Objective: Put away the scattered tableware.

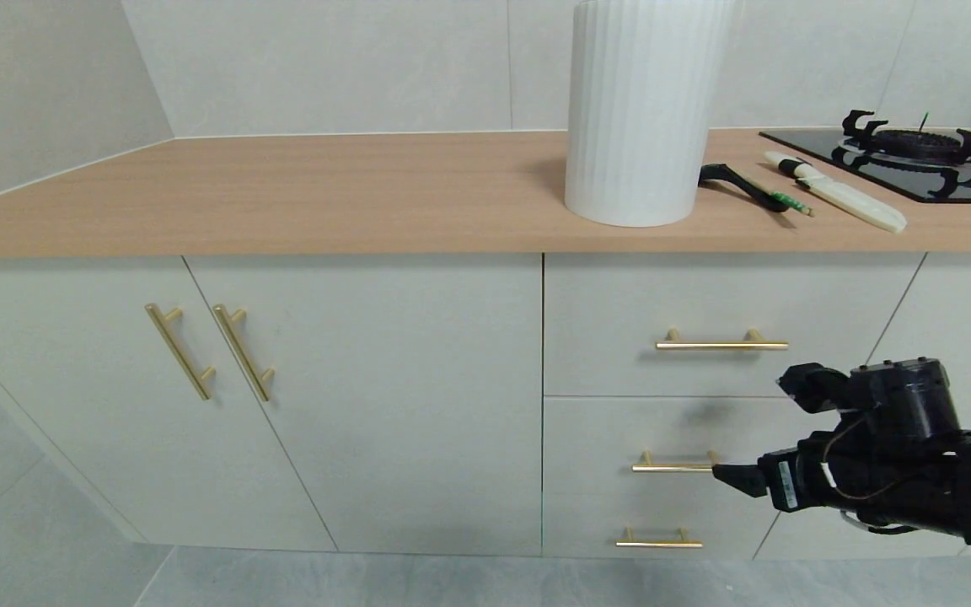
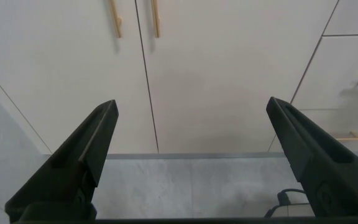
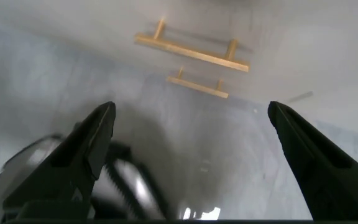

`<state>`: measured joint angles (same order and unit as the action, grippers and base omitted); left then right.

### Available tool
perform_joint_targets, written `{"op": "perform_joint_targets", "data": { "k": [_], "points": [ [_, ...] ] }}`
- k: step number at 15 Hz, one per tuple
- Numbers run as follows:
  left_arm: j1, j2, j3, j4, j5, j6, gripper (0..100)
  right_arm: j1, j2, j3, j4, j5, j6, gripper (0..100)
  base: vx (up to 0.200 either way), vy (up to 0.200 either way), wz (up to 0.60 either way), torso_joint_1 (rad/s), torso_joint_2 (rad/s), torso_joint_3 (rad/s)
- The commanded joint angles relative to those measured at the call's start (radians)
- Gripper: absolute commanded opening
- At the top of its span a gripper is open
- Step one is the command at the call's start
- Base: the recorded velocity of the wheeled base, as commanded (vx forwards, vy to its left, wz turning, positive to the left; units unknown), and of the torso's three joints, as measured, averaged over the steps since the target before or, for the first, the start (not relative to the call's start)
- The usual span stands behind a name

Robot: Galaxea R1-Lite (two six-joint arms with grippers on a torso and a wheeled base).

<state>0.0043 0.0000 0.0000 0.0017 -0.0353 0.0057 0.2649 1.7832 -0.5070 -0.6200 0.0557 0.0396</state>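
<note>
Right end effector spread wide beside middle drawer handle

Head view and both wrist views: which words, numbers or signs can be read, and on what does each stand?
None can be read.
On the right gripper, a small white sticker carries print, too small to read.
The white ribbed container and the knife: no print visible.

Tall ribbed ceramic container: white, vertical fluting.
Wooden tabletop: light brown, fine grain.
Long plastic-looking knife: cream, black-banded handle.
Thin stick: green-patterned, possibly a chopstick.
Metal bar drawer handle: brass-gold.
</note>
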Motion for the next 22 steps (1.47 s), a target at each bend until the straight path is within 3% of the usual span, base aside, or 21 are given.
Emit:
{"op": "perform_joint_targets", "data": {
  "k": [1, 4, 7, 22],
  "points": [
    [0.0, 0.0, 0.0, 0.0, 0.0, 0.0, 100, 0.008, 0.272, 0.07, -0.257, -0.063, 0.003, 100, 0.0, 0.0, 0.0, 0.0, 0.0, 0.0],
    [0.0, 0.0, 0.0, 0.0, 0.0, 0.0, 100, 0.042, 0.406, 0.097, -0.52, -0.14, 0.049, 100, 0.0, 0.0, 0.0, 0.0, 0.0, 0.0],
    [0.0, 0.0, 0.0, 0.0, 0.0, 0.0, 100, 0.05, 0.472, 0.096, -0.652, -0.168, 0.062, 100, 0.0, 0.0, 0.0, 0.0, 0.0, 0.0],
    [0.0, 0.0, 0.0, 0.0, 0.0, 0.0, 100, 0.076, 0.598, -0.039, -0.718, -0.323, 0.149, 100, 0.0, 0.0, 0.0, 0.0, 0.0, 0.0]
  ]
}}
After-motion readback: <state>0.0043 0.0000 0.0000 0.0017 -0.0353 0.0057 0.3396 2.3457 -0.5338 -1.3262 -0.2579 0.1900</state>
